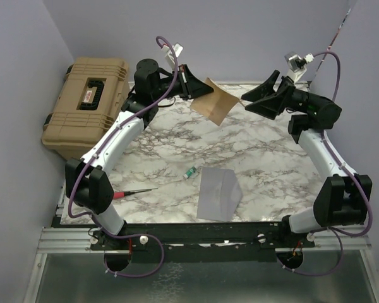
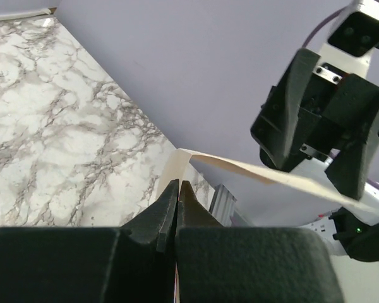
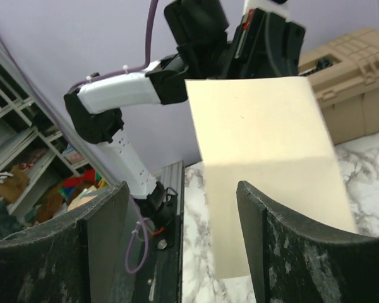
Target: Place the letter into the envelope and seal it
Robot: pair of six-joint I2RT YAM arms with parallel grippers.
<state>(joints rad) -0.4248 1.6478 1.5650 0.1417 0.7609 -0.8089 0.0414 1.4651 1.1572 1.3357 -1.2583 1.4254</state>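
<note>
Top external view: my left gripper (image 1: 191,83) is pinching one edge of the letter (image 1: 215,101), its fingers pressed together on the paper, and holding it raised above the far part of the surface (image 1: 265,151). My right gripper (image 1: 251,96) is facing it from the other side with its fingers spread, just beside the sheet's free edge; I cannot tell whether it is touching. The envelope (image 1: 219,194) is lying flat, well back from both grippers near my bases. A small green-and-white item (image 1: 189,172) is sitting just beside the envelope, and a red-handled screwdriver (image 1: 131,192) is lying behind my left gripper. A tan case (image 1: 85,104) is standing outside my left arm. The right wrist view is showing the letter's flat face covering only the right part of the gap ahead of my fingers. The left wrist view is showing only its thin edge bowing toward my right gripper.
</note>
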